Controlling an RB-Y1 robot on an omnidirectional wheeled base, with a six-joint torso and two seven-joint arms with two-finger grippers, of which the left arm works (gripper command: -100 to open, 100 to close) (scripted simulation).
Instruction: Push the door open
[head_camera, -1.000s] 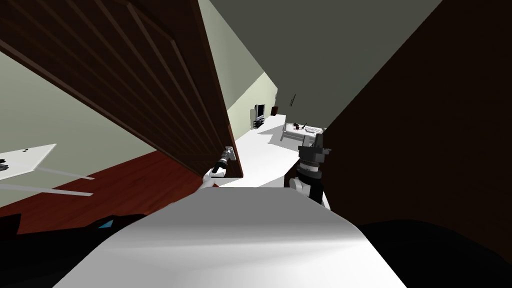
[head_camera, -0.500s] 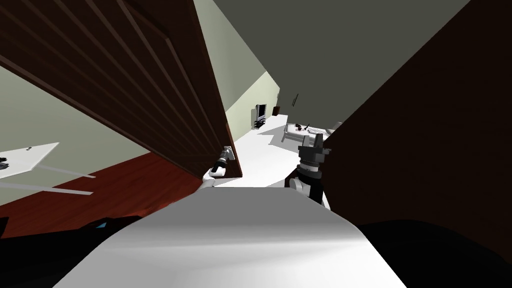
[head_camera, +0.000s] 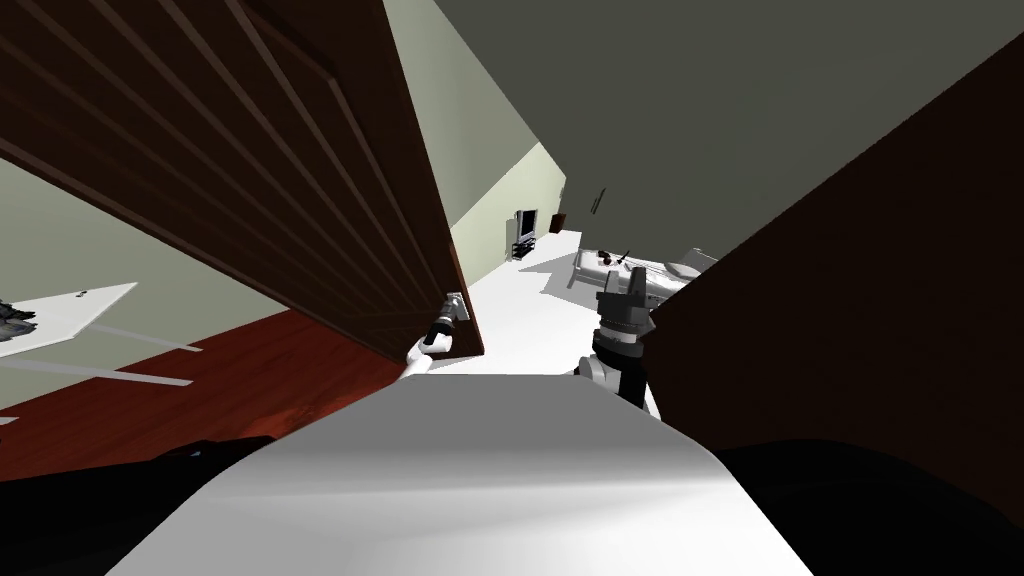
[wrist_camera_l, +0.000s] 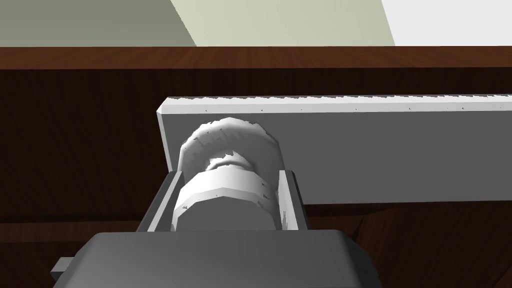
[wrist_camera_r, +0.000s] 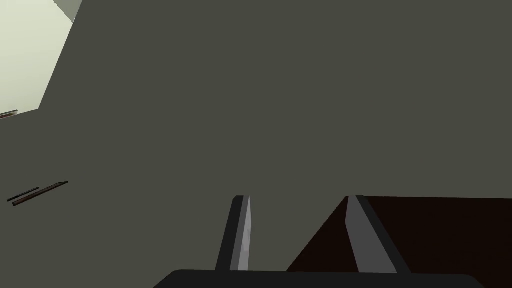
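Left tool (wrist_camera_l: 230, 172): clenched. Door (head_camera: 250, 150): dark brown, ajar, its face straight ahead of that tool. Plate (wrist_camera_l: 375, 150): grey, at the door's free edge. Knob (wrist_camera_l: 225, 200): we grip it, axis along the tool. Right tool (wrist_camera_r: 295, 197): released, well apart.

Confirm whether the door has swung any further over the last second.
Yes, further open: in the head view the door now hides more of the green wall above the white table, swinging to my left. My head shifted too.

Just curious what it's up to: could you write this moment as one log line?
left hand: shut on knob | right hand: open, holding nothing | door: partly open
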